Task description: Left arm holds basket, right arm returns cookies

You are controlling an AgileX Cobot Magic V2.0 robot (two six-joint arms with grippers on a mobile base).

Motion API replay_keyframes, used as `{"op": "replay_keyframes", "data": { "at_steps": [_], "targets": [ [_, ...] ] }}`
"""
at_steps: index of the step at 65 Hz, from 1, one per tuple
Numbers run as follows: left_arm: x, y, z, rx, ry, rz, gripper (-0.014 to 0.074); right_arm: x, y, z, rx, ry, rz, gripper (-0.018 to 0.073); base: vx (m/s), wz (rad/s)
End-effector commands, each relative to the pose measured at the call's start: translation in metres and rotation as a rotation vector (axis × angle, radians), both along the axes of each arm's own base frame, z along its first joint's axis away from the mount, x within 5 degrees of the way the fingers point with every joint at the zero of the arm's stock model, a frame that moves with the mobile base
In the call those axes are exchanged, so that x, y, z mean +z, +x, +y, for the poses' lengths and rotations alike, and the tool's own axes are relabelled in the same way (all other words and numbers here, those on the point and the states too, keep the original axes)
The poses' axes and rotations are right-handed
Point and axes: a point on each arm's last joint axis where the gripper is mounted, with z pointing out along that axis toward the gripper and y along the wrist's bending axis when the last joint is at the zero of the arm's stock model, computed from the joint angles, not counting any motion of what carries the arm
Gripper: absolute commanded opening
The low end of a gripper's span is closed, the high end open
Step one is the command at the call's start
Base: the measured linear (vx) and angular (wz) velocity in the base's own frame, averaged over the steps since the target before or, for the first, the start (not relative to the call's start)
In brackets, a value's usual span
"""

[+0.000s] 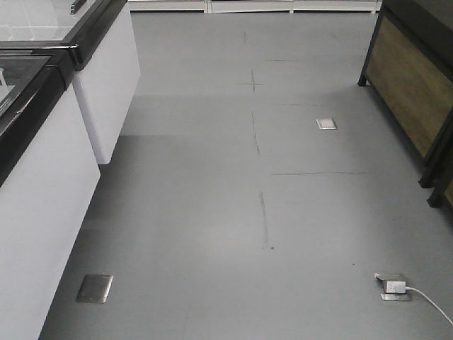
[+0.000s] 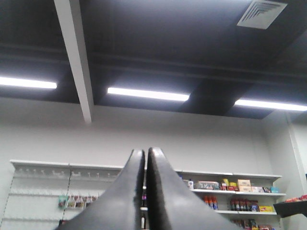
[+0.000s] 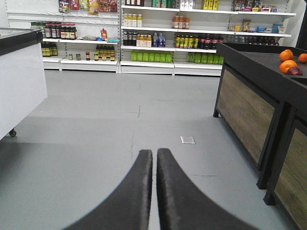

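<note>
Shop aisle, grey floor with thin dark seam lines and metal outlet plates set in it; one plate at front right has a white plug and cable. White freezer cabinets with black rims along the left, a black display stand with wood panels on the right. Right gripper points level down the aisle above the floor, fingers pressed together, nothing between them. Ahead of it are white wall shelves stocked with bottles and jars, and oranges on top of the stand. Left gripper is tilted upward, its fingers also pressed together on nothing. Behind it are a dark ceiling, light strips, a white beam, an air vent and part-filled shelves on the white wall. Basket and cookies: position cannot be told from these views.
</note>
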Motion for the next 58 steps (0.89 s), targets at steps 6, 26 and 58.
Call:
{"op": "replay_keyframes", "data": {
  "at_steps": [6, 26, 58],
  "targets": [
    [0.070, -0.030, -0.004, 0.062, 0.130, -0.064, -0.0005, 0.001, 0.000, 0.000, -0.003, -0.012, -0.062, -0.0006, 0.00, 0.00],
    [0.181, -0.050, 0.001, 0.128, 0.133, -0.018, -0.0004, 0.001, 0.000, 0.000, -0.003, -0.012, -0.062, -0.0006, 0.00, 0.00],
    [0.252, 0.056, 0.004, 0.151, 0.124, 0.323, 0.0004, 0.001, 0.000, 0.000, -0.003, -0.012, -0.062, -0.0006, 0.00, 0.00]
  ]
}}
